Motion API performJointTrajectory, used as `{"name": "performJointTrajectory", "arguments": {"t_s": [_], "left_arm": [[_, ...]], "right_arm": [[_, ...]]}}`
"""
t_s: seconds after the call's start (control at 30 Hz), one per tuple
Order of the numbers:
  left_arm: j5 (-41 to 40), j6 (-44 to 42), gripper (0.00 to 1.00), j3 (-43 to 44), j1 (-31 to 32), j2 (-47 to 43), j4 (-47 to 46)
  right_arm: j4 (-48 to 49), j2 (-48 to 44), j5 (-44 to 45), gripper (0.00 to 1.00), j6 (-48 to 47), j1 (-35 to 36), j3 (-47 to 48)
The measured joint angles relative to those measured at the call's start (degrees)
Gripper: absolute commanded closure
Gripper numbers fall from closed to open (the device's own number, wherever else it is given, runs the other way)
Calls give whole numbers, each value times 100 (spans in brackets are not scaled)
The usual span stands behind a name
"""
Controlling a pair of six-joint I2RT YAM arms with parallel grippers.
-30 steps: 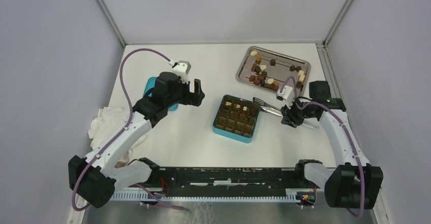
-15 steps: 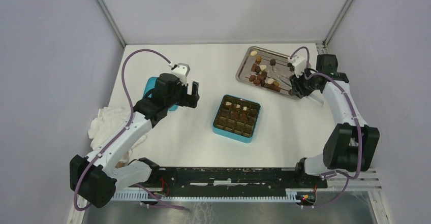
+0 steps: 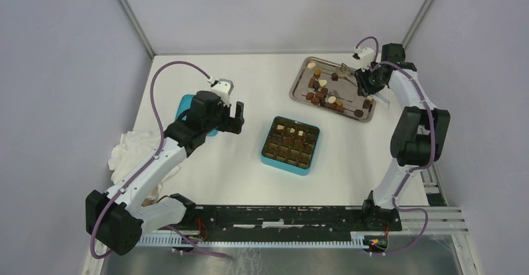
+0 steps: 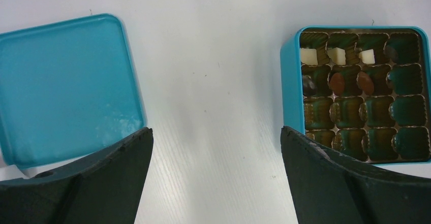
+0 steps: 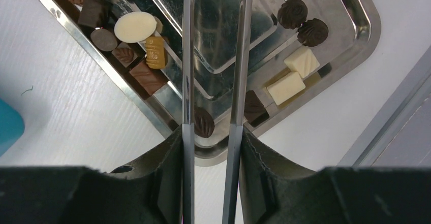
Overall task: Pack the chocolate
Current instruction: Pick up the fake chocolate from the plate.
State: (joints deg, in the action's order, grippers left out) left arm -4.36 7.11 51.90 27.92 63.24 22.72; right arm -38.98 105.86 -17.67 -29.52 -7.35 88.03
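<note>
Several chocolates (image 3: pixel 321 91) lie in a metal tray (image 3: pixel 347 67) at the back right. In the right wrist view I see a white disc (image 5: pixel 134 27), cream squares (image 5: pixel 292 76) and dark rounds (image 5: pixel 302 23). My right gripper (image 3: pixel 367 80) (image 5: pixel 211 137) is shut on long metal tweezers (image 5: pixel 187 56) above the tray. Their arms stand apart and their tips are over the tray. The open teal box (image 3: pixel 290 144) (image 4: pixel 287 82) holds a few chocolates (image 4: pixel 336 82) in its far rows. My left gripper (image 3: pixel 237 114) (image 4: pixel 214 132) is open and empty over the table, between box and lid.
The teal lid (image 4: pixel 66 82) lies flat left of the box, partly under my left arm in the top view (image 3: pixel 183 108). A crumpled white cloth (image 3: pixel 134 147) sits at the left edge. Grey walls and metal posts enclose the table.
My right arm has swung the tweezers from beside the box's right edge back and right to above the tray. My left arm has barely moved.
</note>
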Motion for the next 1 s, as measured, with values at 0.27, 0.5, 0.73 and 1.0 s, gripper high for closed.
{"name": "performJointTrajectory", "arguments": {"t_s": [0.27, 0.5, 0.73, 1.0], "left_arm": [[9, 0, 0, 0, -17, 0, 0], [24, 0, 0, 0, -59, 2, 0], [46, -2, 0, 0, -90, 2, 0], [48, -2, 0, 0, -122, 2, 0]], "right_arm": [[-177, 743, 190, 57, 118, 136, 647], [-306, 1211, 280, 55, 140, 186, 1056], [-398, 1381, 339, 54, 142, 203, 1198], [-461, 1617, 385, 55, 142, 212, 1346]]}}
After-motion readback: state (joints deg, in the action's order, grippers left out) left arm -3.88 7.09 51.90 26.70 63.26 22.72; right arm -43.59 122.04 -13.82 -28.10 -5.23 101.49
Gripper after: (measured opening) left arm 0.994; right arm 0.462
